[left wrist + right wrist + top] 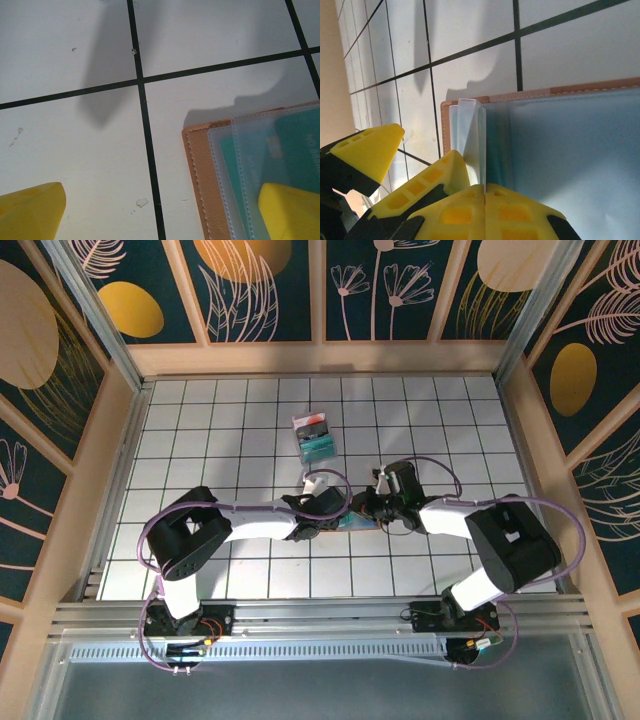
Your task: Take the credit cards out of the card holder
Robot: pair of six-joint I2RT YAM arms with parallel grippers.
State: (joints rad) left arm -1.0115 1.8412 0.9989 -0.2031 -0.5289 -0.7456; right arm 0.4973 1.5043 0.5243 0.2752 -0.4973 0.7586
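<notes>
Here, teal card (300,145) in card holder (196,170), right gripper (484,197) pinching sleeve (470,130), left gripper (165,200) released.

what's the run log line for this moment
left gripper: open, one finger over card holder | right gripper: shut on clear sleeve | teal card: inside a sleeve, not yet out

Left gripper (162,192) and right gripper (485,195) crowd the card holder (197,170) at centre; a teal pack (315,437) lies beyond; side tiles (190,440) open.
</notes>
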